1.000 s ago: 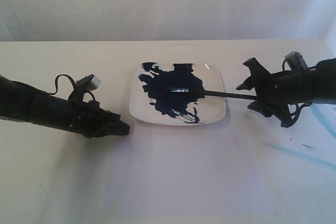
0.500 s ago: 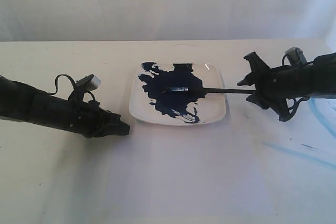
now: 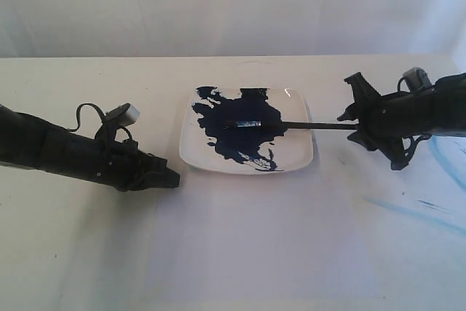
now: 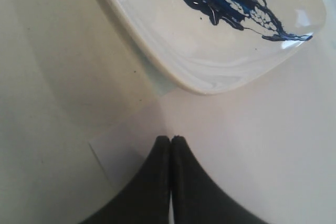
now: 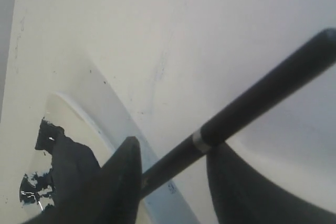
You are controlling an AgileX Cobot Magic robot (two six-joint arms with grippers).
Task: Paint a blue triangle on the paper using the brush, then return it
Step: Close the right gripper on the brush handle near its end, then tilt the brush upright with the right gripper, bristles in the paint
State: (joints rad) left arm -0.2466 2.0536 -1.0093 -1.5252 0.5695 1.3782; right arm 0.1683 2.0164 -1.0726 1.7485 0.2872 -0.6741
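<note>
The brush (image 3: 306,126) lies with its tip in the navy paint on the square white plate (image 3: 298,152), and its black handle reaches right off the plate. My right gripper (image 3: 355,126) is at the handle's end. In the right wrist view its fingers stand apart on either side of the handle (image 5: 262,93), near the thin silver band, with a gap wider than the handle, so my right gripper (image 5: 173,145) is open. My left gripper (image 3: 175,178) rests shut and empty on the paper (image 3: 291,238), left of the plate. No blue triangle shows.
Faint light-blue streaks (image 3: 415,213) mark the paper at the right. The paint splash (image 3: 240,132) covers the plate's left half. In the left wrist view the plate's corner (image 4: 210,61) lies just ahead of my left gripper (image 4: 171,138).
My right gripper has shifted slightly right and up, and its jaws have narrowed around the handle. The handle's outer end has risen a little. The left arm has not moved.
</note>
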